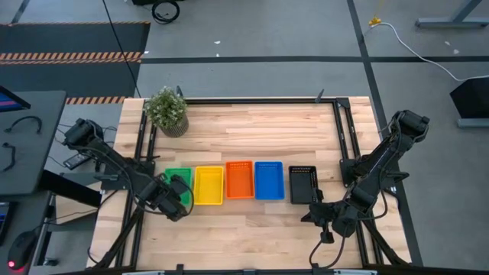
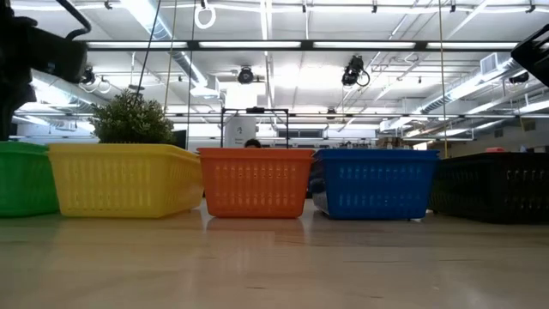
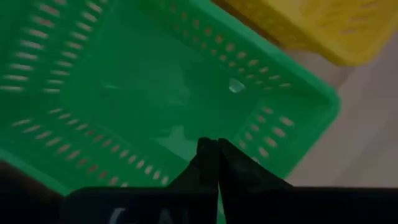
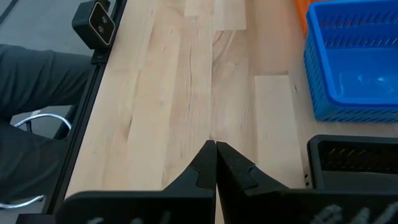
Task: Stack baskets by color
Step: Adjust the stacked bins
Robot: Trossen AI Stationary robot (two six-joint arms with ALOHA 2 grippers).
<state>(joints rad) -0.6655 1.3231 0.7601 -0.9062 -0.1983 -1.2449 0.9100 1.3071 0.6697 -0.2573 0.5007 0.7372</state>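
Potted plant (image 1: pixel 166 111) on wooden table (image 1: pixel 252 126)

1. I work in a lab or workshop hall: long strip lights (image 2: pixel 283 47) and exposed ducts run across a high open ceiling.
2. My wooden table (image 1: pixel 252 126) stands on a grey concrete floor (image 1: pixel 252 30) marked with hazard-striped tape (image 1: pixel 72 56).
3. A cable (image 1: pixel 416 46) trails across the floor, and a camera (image 4: pixel 94 22) is clamped to my table's edge.

One green basket (image 1: pixel 178 183), one yellow basket (image 1: pixel 208 185), one orange basket (image 1: pixel 239 179), one blue basket (image 1: pixel 269 180), one black basket (image 1: pixel 302 184), one potted plant (image 1: pixel 166 111)
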